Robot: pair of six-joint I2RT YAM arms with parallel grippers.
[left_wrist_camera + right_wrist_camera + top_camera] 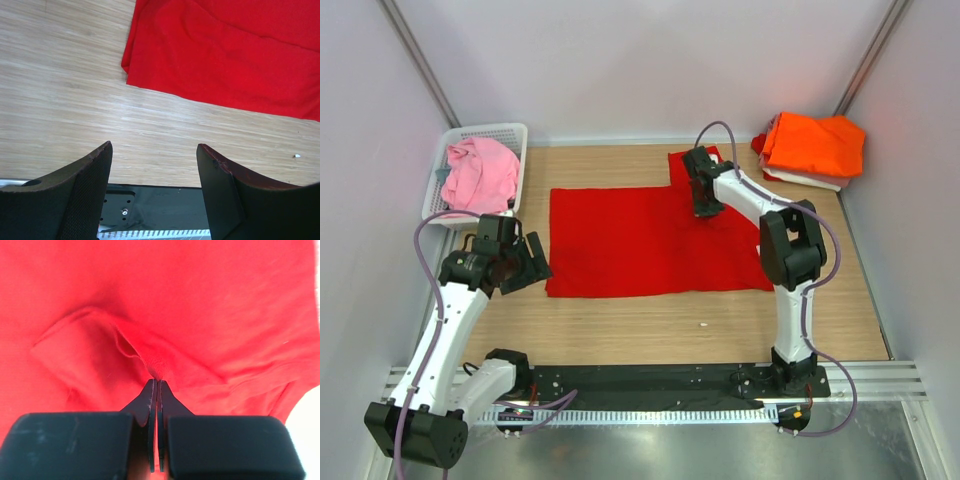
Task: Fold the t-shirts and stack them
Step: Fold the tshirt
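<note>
A bright red t-shirt (650, 240) lies spread flat in the middle of the wooden table, one sleeve reaching toward the back. My right gripper (705, 208) is down on its far right part, near that sleeve, shut on a pinched ridge of the red cloth (159, 371). The left gripper (525, 268) hovers open just off the shirt's left edge (131, 75), with nothing between its fingers. An orange t-shirt (815, 145) sits folded on a white one at the back right. A pink t-shirt (480, 172) is bunched in a basket.
The white mesh basket (510, 135) stands at the back left corner. White walls close in three sides of the table. A small white speck (702, 324) lies on the wood near the front. The black base rail (650, 385) runs along the near edge.
</note>
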